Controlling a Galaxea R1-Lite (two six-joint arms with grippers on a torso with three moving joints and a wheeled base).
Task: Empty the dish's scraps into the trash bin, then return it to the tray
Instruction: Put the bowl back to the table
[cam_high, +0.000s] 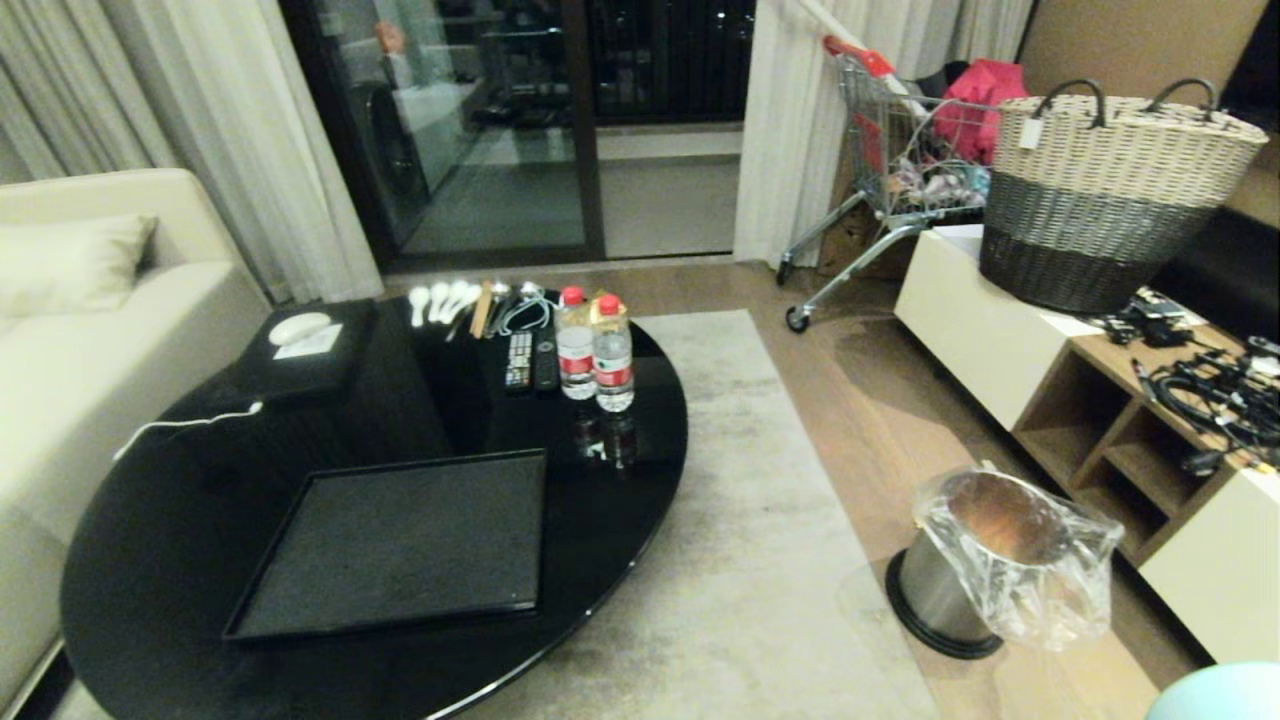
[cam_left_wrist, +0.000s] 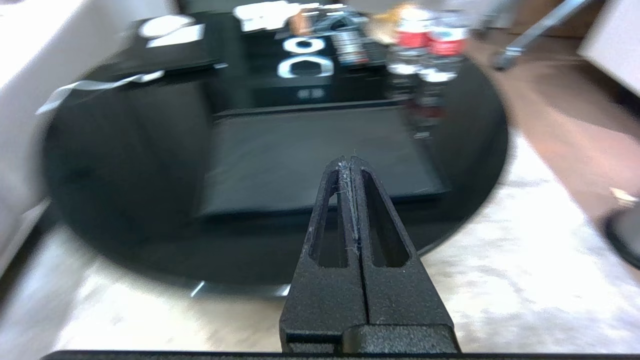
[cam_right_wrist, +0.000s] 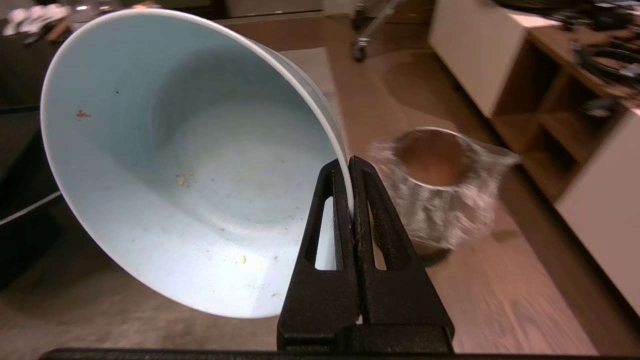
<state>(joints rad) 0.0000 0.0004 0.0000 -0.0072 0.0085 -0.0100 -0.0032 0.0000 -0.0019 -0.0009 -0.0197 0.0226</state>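
Bowl emptied, tray still waiting.
The right tool (cam_right_wrist: 350, 165) is clamped on the rim of the near-clean pale blue bowl (cam_right_wrist: 190, 165), steel trash bin (cam_right_wrist: 432, 187) just beyond it; the black tray (cam_high: 400, 545) lies bare on the table (cam_high: 150, 540), left tool (cam_left_wrist: 350, 162) pressed together.

Right gripper (cam_right_wrist: 349, 165) clamped on dish (cam_right_wrist: 190, 165) rim, above floor beside trash bin (cam_right_wrist: 440, 185); left gripper (cam_left_wrist: 350, 162) closed, empty, facing tray (cam_left_wrist: 320, 155).

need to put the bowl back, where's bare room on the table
The tray is bare all over, nearest the table's front edge. Dark tabletop left of it is free too. The far side is crowded: bottles, remotes, spoons.
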